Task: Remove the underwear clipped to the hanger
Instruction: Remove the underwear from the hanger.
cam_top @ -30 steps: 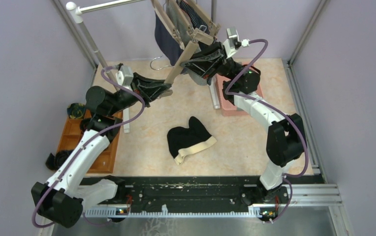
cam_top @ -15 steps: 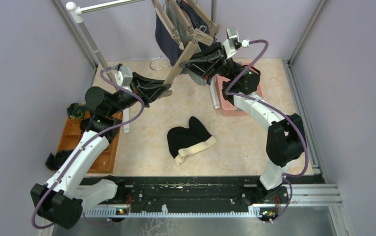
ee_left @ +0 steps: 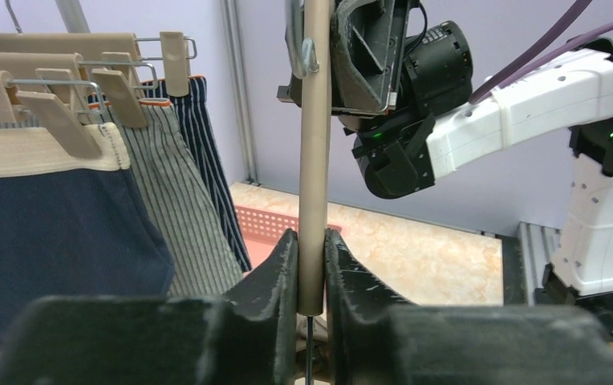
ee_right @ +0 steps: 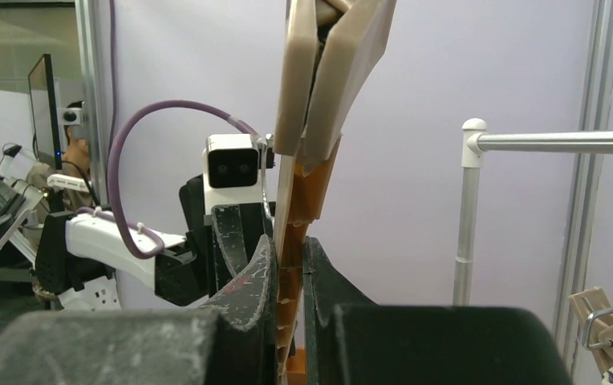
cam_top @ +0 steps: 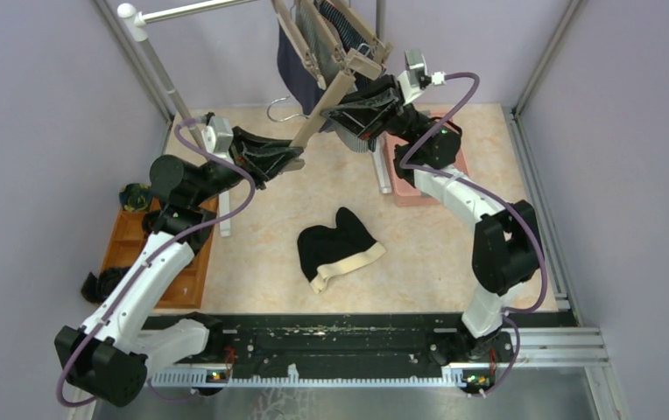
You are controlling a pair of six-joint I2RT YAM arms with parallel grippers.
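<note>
1. Two grippers share one bare beige wooden hanger (ee_left: 314, 120): right gripper (ee_right: 289, 249) pinches its bar by the hook; left gripper (ee_left: 311, 241) fingers flank its bar, grip unclear.
2. Below them lies the black beige-banded underwear (cam_top: 335, 245), already freed; next, probably unclip the navy underwear (ee_left: 46, 241) left of the left fingers.

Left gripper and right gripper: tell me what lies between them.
A bare beige hanger runs tilted from the left gripper up to the right gripper; the top view shows it best.

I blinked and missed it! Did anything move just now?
Barely. The left gripper and right gripper, both on the hanger, stayed almost still. Both still have it between their fingers. The black underwear on the table didn't move.
</note>
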